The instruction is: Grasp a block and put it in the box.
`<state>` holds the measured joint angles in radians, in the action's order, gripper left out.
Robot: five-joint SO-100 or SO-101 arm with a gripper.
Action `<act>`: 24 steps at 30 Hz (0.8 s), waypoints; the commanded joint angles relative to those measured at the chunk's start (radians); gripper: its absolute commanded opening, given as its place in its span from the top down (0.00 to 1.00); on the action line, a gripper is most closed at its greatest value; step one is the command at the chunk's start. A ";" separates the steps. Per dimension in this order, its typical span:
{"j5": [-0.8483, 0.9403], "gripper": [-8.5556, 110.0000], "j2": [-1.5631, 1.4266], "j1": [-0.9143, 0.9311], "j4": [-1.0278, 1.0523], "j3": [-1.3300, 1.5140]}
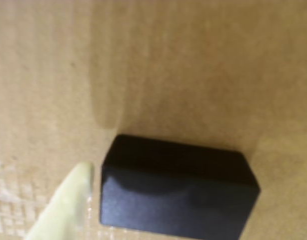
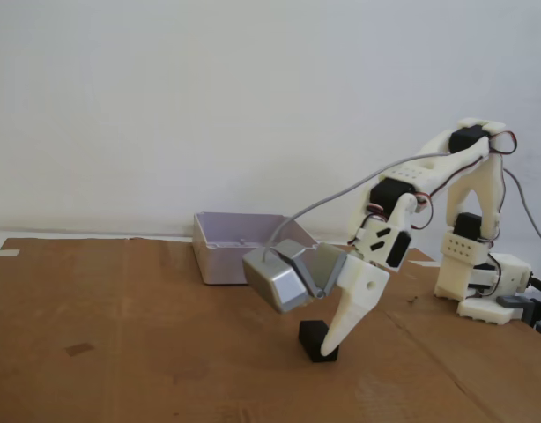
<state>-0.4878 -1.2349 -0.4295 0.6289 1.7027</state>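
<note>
A black block [image 1: 178,192] lies on the brown cardboard; in the fixed view it [image 2: 313,337] sits right of centre. My gripper [image 2: 326,342] reaches down onto it, with one white finger [image 2: 352,308] pointing down at the block's right side. In the wrist view only one pale finger [image 1: 63,205] shows, just left of the block with a small gap; the other finger is out of view. The jaws look open around the block. The grey open box [image 2: 219,264] stands at the back, left of the gripper, and is out of the wrist view.
The arm's white base [image 2: 482,282] stands at the right edge of the cardboard sheet [image 2: 121,352]. A grey camera housing [image 2: 279,280] hangs on the gripper's left side. A white wall is behind.
</note>
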 commanded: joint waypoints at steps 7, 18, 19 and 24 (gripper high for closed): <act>-0.008 0.43 -0.043 -0.031 -0.015 -0.023; -0.008 0.43 -0.041 -0.043 -0.017 0.011; -0.008 0.43 -0.041 -0.041 -0.018 0.006; -0.008 0.43 -0.041 -0.035 -0.028 0.006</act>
<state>-0.4878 -1.2349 -0.4648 0.6289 1.7426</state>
